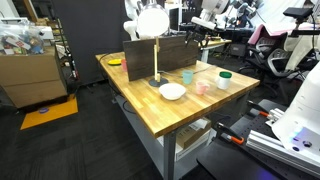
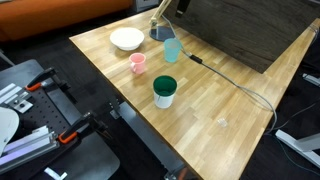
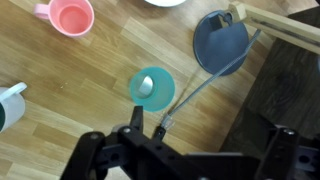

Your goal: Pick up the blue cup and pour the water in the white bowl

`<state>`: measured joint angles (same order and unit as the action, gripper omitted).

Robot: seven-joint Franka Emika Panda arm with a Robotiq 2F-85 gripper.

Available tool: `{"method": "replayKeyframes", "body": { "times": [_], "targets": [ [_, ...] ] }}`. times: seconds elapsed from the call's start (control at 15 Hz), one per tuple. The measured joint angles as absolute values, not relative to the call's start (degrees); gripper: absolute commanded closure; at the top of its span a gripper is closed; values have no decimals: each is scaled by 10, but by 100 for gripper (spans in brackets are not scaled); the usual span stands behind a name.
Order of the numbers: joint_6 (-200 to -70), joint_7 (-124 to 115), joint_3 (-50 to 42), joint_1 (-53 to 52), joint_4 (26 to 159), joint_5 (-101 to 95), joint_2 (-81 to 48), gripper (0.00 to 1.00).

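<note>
The blue cup (image 3: 152,88) stands upright on the wooden table (image 3: 60,70), seen from above in the wrist view with a pale glint inside. It also shows in both exterior views (image 1: 188,76) (image 2: 172,49). The white bowl (image 1: 172,91) (image 2: 126,39) sits next to it, and only its rim (image 3: 165,2) shows at the top edge of the wrist view. My gripper (image 3: 208,125) hovers above the table, open and empty. The cup lies just beyond its left finger (image 3: 135,115).
A pink cup (image 3: 70,15) (image 2: 138,63) and a white cup with a green top (image 2: 164,91) (image 3: 8,105) stand near the blue cup. A lamp's dark round base (image 3: 220,42) and its cable (image 3: 190,95) lie close beside the cup. A dark board (image 2: 250,35) stands behind.
</note>
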<state>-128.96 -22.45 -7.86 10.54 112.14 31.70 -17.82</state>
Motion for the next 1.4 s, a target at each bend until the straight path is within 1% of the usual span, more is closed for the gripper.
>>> {"method": "replayKeyframes", "body": {
  "times": [0.27, 0.6, 0.93, 1.4],
  "targets": [
    [-1271, -212, -82, 143, 1097, 393, -212, 0],
    [-1250, -210, -82, 151, 1094, 456, -263, 0],
    [-1249, -209, -89, 153, 1079, 460, -306, 0],
    [-1247, -210, -89, 153, 1072, 461, -310, 0]
  ]
}}
